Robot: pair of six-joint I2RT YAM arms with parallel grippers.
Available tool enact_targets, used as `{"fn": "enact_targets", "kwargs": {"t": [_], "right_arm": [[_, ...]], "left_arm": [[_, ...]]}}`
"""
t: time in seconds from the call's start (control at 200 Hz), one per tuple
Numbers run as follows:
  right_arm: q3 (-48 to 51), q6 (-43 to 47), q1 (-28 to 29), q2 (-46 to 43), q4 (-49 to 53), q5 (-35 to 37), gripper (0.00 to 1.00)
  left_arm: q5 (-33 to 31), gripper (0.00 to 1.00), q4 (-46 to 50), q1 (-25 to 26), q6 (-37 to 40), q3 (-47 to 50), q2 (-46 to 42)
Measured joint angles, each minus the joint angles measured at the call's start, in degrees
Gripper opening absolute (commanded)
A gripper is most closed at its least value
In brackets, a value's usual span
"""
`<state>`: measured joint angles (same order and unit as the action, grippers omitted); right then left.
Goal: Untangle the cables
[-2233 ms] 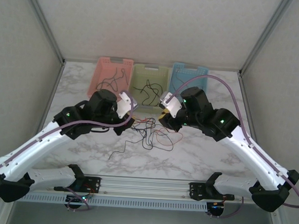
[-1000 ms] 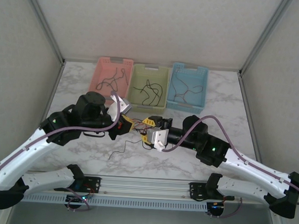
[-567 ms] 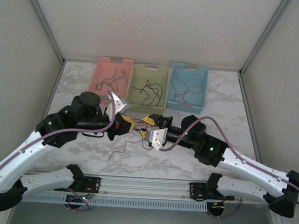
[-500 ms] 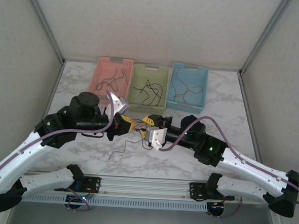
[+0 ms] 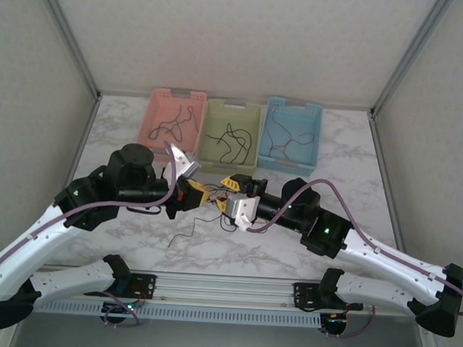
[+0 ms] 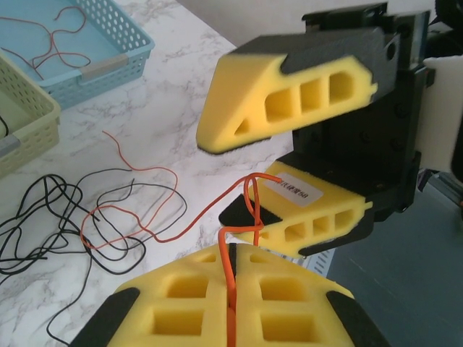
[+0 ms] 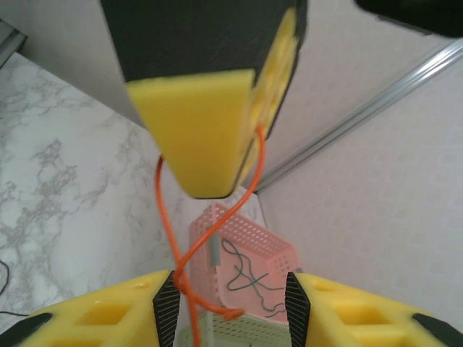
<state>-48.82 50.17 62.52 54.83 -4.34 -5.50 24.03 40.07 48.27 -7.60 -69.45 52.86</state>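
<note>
I am in the middle of drawing one strand out of the tangle. In the top view my left pincer point(image 5: 201, 194) comes in from 9 o'clock and my right pincer point(image 5: 229, 194) from 3 o'clock. They meet nose to nose, as it seems well above the table point(image 5: 348, 188).

The left pincer has its fingers pressed together on an orange-red cable point(image 6: 231, 278). In the left wrist view the wire comes up out of the seam between the two yellow pads. From there it rises, makes a small loop, and hooks over the lower finger of the right pincer.

The right pincer stands spread and pinches nothing. In its own wrist view the wire hangs in the gap, and where it crosses itself it seems to lie against one pad point(image 7: 163, 307), at 9 o'clock.

The other end runs down to the heap of black and red cables point(image 5: 230, 214) on the marble, at 6 o'clock from the pincers. More cables lie in the pink basket point(image 5: 159, 98), the green basket point(image 5: 220, 108) and the blue basket point(image 5: 314, 112), at 12 o'clock.

I judge that the next move is to close the right pincer on the wire just beside the left grip. Then I should part the two slowly, so that the strand slides out of the heap. If I pull fast, the small loop may tighten into a knot, and so thin a wire may slip from the foam.
</note>
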Motion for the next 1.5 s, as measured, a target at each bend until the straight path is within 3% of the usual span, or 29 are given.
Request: {"fn": "enact_targets", "kwargs": {"t": [0.536, 0.621, 0.766, 1.126, 1.502], "right_arm": [[1.2, 1.5, 0.0, -0.4, 1.0, 0.6, 0.21], [0.5, 1.2, 0.0, -0.3, 4.3, -0.3, 0.12], [-4.3, -4.0, 0.0, 1.9, 12.9, -2.1, 0.08], [-11.9, -29.0, -2.2, 6.4, 23.6, -16.3, 0.03], [-13.5, -39.1, -6.2, 7.5, 26.8, -30.5, 0.02]], "left_arm": [[-0.1, 0.00, -4.3, 0.0, -3.2, 2.5, 0.1], [-0.1, 0.00, -4.3, 0.0, -3.2, 2.5, 0.1], [-1.0, 0.00, -4.2, 0.0, -2.4, 2.5, 0.0], [-9.7, 0.00, -3.5, 1.0, 10.4, 4.5, -1.7], [-8.2, 0.00, -10.8, 2.4, 26.0, 11.9, -8.5]]}}
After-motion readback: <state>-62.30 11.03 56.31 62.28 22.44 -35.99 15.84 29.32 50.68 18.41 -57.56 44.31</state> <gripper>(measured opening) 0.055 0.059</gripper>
